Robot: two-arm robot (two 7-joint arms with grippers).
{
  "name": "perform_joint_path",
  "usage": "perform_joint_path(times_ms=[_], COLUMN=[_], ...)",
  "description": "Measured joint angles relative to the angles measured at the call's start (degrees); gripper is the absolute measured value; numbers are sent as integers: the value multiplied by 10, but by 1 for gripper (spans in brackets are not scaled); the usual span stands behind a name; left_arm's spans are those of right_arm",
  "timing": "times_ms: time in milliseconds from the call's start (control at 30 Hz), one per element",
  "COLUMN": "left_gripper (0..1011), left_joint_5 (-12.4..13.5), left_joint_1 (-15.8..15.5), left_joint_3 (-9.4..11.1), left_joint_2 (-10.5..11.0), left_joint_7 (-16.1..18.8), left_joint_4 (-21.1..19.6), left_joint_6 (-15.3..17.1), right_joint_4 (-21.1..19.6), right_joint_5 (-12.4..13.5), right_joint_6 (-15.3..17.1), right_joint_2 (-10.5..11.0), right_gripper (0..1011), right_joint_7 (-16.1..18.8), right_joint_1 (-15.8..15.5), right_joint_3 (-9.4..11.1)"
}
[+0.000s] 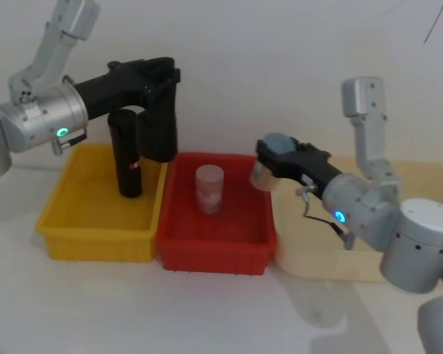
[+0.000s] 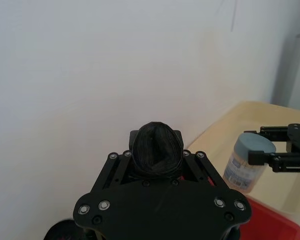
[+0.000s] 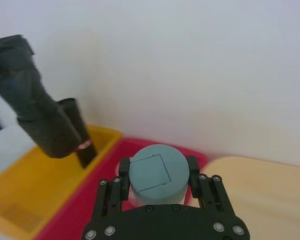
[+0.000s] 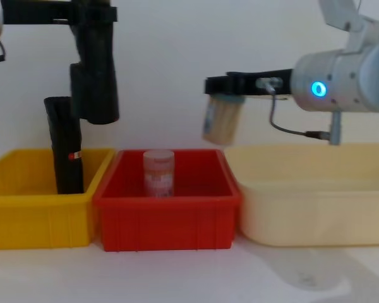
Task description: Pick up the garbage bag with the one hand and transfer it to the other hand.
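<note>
Three bins side by side on the table: yellow bin (image 1: pixel 96 240) at left, red bin (image 1: pixel 214 254) in the middle, cream bin (image 1: pixel 317 258) at right. Left gripper (image 1: pixel 162 74), on the green-ringed arm, is up over the yellow/red seam with its fingers clamped on the top of the garbage bag (image 1: pixel 159 129), which hangs upright in the air, clear of the bins and just beside the slim black roll (image 1: pixel 128 158) standing in the yellow bin. Right gripper (image 1: pixel 269 155), on the blue-ringed arm, is well apart over the red/cream seam, its fingers closed on a grey-capped bottle (image 4: pixel 220 123); a pale jar (image 1: pixel 210 189) stands in the red bin.
</note>
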Motion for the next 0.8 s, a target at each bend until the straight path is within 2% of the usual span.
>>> perform_joint_path(times_ms=[33, 67, 100, 200, 267, 300, 467, 633, 800], left_gripper=[339, 339, 339, 339, 339, 339, 339, 339, 339], left_joint_5=[0, 1, 1, 1, 1, 1, -10, -23, -31], left_joint_1=[0, -17, -17, -43, -72, -72, -146, -201, -231], left_joint_3=[0, 9, 9, 22, 35, 35, 61, 82, 93], left_joint_2=[0, -10, -10, -27, -49, -49, -105, -146, -168], left_joint_7=[0, -15, -15, -38, -66, -66, -122, -162, -185], left_joint_4=[0, 23, 23, 66, 123, 123, 274, 388, 450], left_joint_6=[0, -6, -6, -18, -36, -36, -92, -135, -159], right_joint_4=[-1, -1, -4, -8, -9, -9, -12, -18, -22], right_joint_5=[0, 0, 0, 3, 4, 6, 16, 29, 41], right_joint_6=[-1, -1, -2, -6, -8, -9, -16, -22, -25], right_joint_2=[2, 2, 6, 16, 21, 23, 36, 47, 56], right_gripper=[656, 656, 656, 658, 656, 656, 656, 656, 656], right_joint_7=[-3, -3, -8, -20, -24, -25, -30, -29, -20], right_joint_1=[-2, -2, -7, -17, -22, -23, -32, -37, -39], right_joint_3=[3, 3, 9, 26, 34, 36, 59, 79, 90])
